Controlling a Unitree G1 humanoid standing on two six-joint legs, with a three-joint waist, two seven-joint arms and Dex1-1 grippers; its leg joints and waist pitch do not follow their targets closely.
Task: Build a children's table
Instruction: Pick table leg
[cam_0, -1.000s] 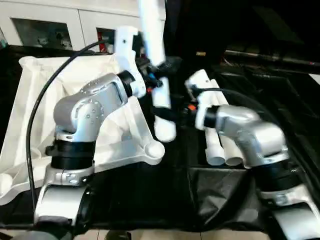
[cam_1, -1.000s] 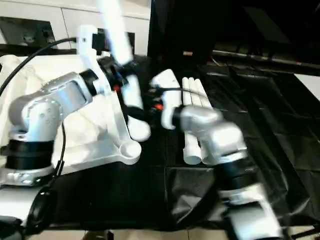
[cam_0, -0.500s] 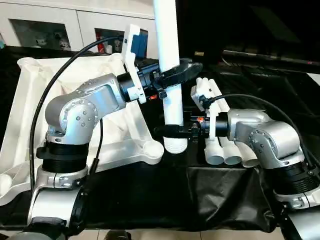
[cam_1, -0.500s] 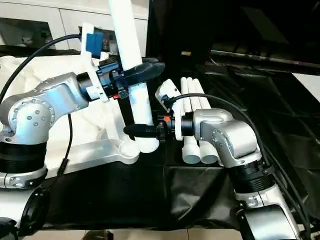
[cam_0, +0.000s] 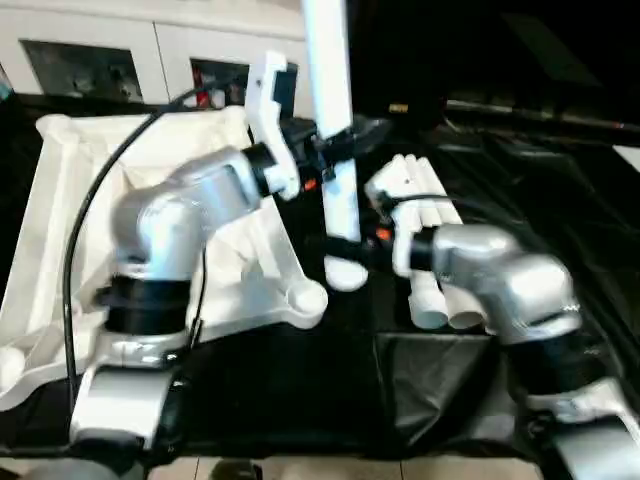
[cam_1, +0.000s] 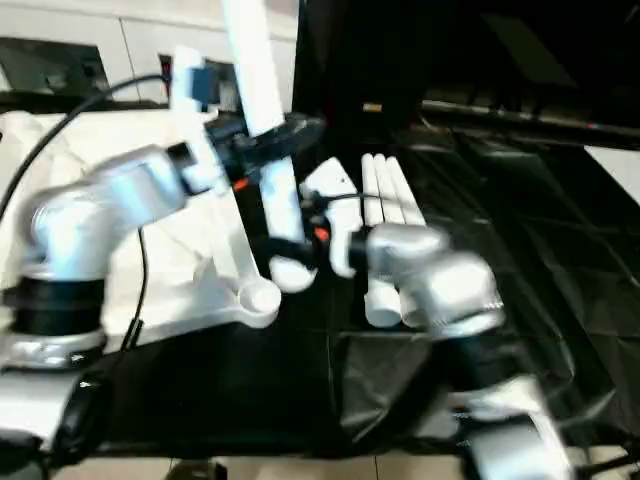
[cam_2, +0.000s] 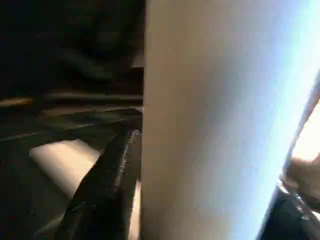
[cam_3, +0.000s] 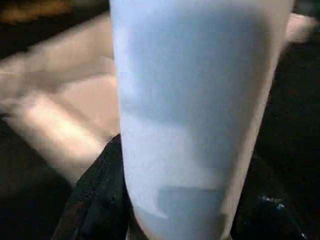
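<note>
1. Long white tapered tube leg (cam_0: 335, 150) stands near upright above the black cloth (cam_0: 300, 380), beside the white ribbed plastic tabletop (cam_0: 60, 210).
2. Left gripper (cam_0: 335, 150) is clamped on its middle; right gripper (cam_0: 335, 245) is clamped near its lower end.
3. Three spare white legs (cam_0: 430, 250) lie behind the right forearm.

White leg (cam_0: 333, 120), plain, bluish in shade. White tabletop (cam_0: 60, 230). White spare legs (cam_0: 432, 260). Black cloth (cam_0: 300, 390), glossy. Silver forearms (cam_0: 180, 215), black cable (cam_0: 80, 230). Black fingers (cam_2: 107, 185). Small orange-red marks by the left gripper (cam_0: 338, 145) and the right gripper (cam_0: 335, 250). White cabinet (cam_0: 150, 40), dark panes.
</note>
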